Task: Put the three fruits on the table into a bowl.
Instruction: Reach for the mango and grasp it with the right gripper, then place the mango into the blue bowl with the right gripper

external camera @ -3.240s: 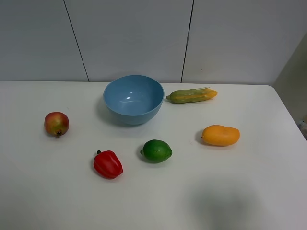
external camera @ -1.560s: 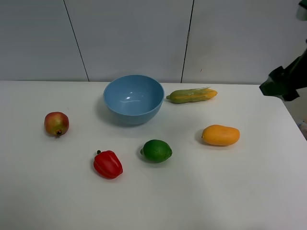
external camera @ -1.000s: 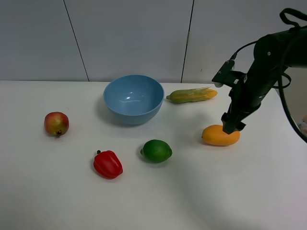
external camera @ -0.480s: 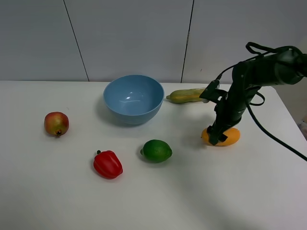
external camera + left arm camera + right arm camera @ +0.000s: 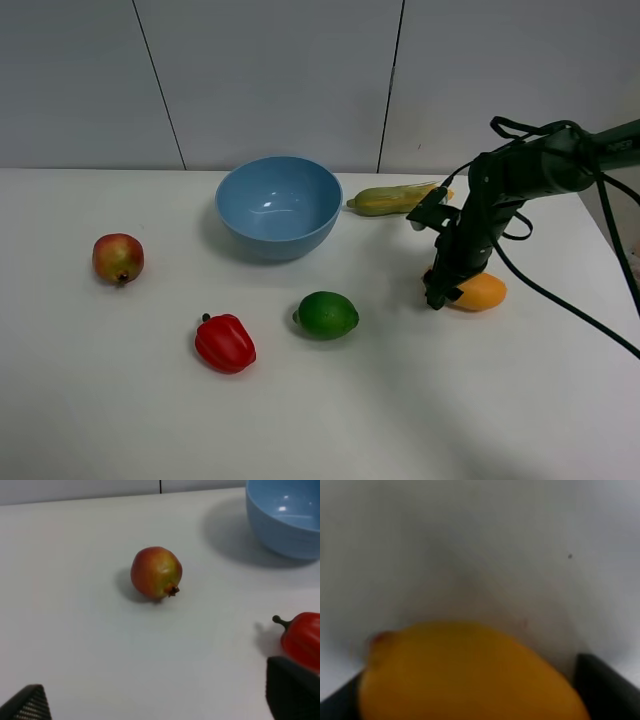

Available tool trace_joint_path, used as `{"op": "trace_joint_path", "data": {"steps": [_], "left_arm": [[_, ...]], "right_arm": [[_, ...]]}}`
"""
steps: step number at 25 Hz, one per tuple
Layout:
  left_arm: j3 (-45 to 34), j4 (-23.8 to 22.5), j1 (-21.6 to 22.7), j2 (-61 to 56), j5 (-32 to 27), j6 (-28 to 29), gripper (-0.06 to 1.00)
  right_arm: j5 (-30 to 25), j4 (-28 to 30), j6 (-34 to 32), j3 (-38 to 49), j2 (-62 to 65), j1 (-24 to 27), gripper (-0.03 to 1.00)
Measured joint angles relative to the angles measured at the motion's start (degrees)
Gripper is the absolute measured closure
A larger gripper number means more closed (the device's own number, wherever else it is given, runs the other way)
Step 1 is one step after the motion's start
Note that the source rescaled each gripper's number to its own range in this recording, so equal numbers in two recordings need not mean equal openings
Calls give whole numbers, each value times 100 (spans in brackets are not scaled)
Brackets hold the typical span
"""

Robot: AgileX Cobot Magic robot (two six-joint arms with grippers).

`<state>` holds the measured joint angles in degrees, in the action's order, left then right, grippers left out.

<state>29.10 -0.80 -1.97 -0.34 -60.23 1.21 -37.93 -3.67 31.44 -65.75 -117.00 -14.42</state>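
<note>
High view: shows the right pincer (image 5: pixel 440 290) set low on the counter (image 5: pixel 400 410) at the bowl-side end of the mango (image 5: pixel 482 291), well apart from the light blue bowl (image 5: pixel 270 240). Shows the lime (image 5: pixel 327 315) and the pomegranate (image 5: pixel 118 258) lying on the counter, with a red bell pepper (image 5: pixel 225 343) and a corn cob (image 5: pixel 395 200) among them; nothing in the bowl.

Left wrist view: shows the left pincer (image 5: pixel 159 697) spread wide and holding nothing, facing the pomegranate.

Right wrist view: fills with the blurred mango, set between two dark fingertips closing on it. They are touching it.

Reads as step one, the grasp of the first fruit. Calls next for lifting the mango clear, carrying over the bowl's rim and letting go inside, without nudging the corn cob.
</note>
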Motion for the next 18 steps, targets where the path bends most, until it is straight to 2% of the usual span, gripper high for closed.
{"op": "trace_joint_path", "data": {"steps": [4, 10, 14, 18], "left_arm": [[0, 0, 0, 0, 0, 0, 50], [0, 0, 0, 0, 0, 0, 50], [0, 0, 0, 0, 0, 0, 50], [0, 0, 0, 0, 0, 0, 50]], "right_arm": [[-250, -174, -265, 0, 132, 0, 89], [-331, -364, -401, -183, 894, 0, 90], [-451, -727, -470, -1015, 1179, -76, 90], [-274, -1162, -507, -2088, 1108, -390, 90]]}}
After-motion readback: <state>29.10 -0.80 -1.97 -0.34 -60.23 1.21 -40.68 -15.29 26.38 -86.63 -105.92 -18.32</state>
